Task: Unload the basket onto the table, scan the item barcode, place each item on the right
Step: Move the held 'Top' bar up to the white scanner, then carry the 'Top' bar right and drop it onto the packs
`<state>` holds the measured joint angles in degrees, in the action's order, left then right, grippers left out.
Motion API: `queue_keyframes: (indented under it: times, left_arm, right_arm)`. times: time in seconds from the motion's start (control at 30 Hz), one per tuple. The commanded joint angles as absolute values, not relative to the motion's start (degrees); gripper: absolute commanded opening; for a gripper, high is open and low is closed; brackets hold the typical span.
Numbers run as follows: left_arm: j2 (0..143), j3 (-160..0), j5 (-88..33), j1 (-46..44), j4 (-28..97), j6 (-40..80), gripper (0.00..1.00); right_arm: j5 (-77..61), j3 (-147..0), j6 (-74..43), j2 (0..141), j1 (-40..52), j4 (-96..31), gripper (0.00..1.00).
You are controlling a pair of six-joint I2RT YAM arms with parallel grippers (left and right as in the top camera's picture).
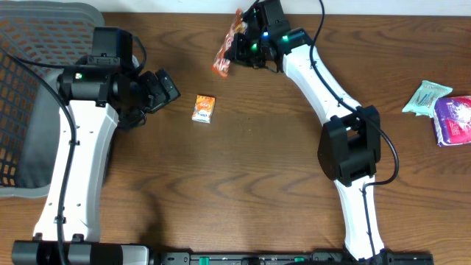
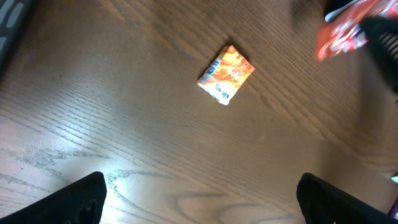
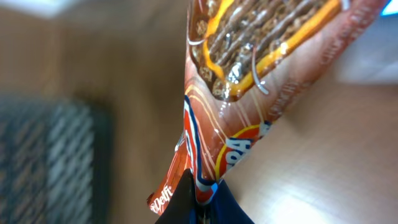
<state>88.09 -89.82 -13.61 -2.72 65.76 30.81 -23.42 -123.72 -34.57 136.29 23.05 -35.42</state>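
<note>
While the wrapper (image 1: 223, 59) hangs pinched, an orange sachet (image 1: 204, 108) lies apart.

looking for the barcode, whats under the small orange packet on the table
Only the wooden table shows around the small orange packet. The packet lies flat with its printed face up. Its underside is covered, so any barcode there cannot be seen.

On brown wooden table (image 1: 257, 169), near middle: small orange rectangular sachet (image 1: 204, 108), lying flat. Just left of it and not touching, left gripper (image 1: 173, 90). Beyond sachet, slightly right: long orange-red foil snack wrapper (image 1: 224, 55), pinched in right gripper (image 1: 239, 48). At left edge: dark plastic mesh basket (image 1: 29, 81). Well apart at right edge: pale green packet (image 1: 427, 96), with purple-and-white pack (image 1: 455, 120) just beside it, nearer and further right.
</note>
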Motion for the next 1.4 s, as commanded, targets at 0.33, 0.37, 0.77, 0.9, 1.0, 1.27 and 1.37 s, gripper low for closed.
queue_keyframes:
  times: [0.33,0.37,0.77,0.9,1.0,1.27,1.37]
  left_arm:
    - [88.4,-90.24,-13.47,-2.52,65.93,30.04,0.98]
    - [88.4,-90.24,-13.47,-2.52,65.93,30.06,0.98]
    - [88.4,-90.24,-13.45,-2.52,65.93,30.04,0.98]
    - [88.4,-90.24,-13.47,-2.52,65.93,30.06,0.98]
    - [88.4,-90.24,-13.45,-2.52,65.93,30.06,0.98]
    - [88.4,-90.24,-13.47,-2.52,65.93,30.04,0.98]
    - [88.4,-90.24,-13.47,-2.52,65.93,30.04,0.98]
  right_arm:
    - [12.51,-123.85,-45.1,138.02,22.35,-19.99,0.01]
    - [13.65,-123.83,-47.44,138.3,22.17,-20.32,0.01]
    - [9.15,-123.87,-48.51,139.44,18.76,-20.86,0.01]
    - [6.33,-123.87,-48.31,137.1,17.12,-21.67,0.01]
    - [3.62,-123.87,-48.1,134.15,15.49,-22.24,0.01]
    - [-0.14,-123.87,-48.14,125.03,5.69,-38.52,0.01]
    - [4.32,-123.85,-48.1,124.6,-0.47,-50.35,0.01]
